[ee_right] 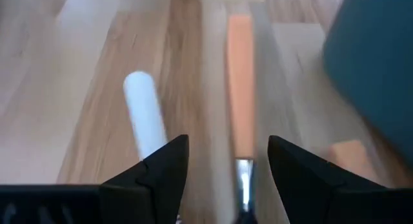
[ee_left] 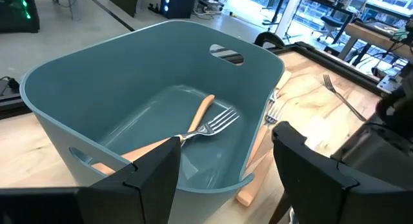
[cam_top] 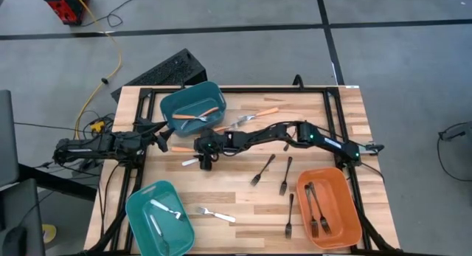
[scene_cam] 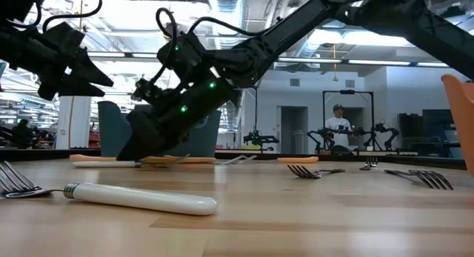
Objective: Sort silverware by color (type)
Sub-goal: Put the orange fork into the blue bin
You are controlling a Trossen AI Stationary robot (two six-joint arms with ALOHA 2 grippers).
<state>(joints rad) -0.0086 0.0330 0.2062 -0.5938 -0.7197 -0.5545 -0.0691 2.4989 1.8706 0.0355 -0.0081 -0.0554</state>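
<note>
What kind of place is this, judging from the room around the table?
Probably a robotics lab or workshop in a large industrial hall. Behind the wooden table, the low view shows another arm rig with a person standing at it, under long ceiling lights. Cables run over the bare concrete floor.

I can read no text, label, brand or number anywhere around me: not on the bins, the forks, the table or the room behind it.
</note>
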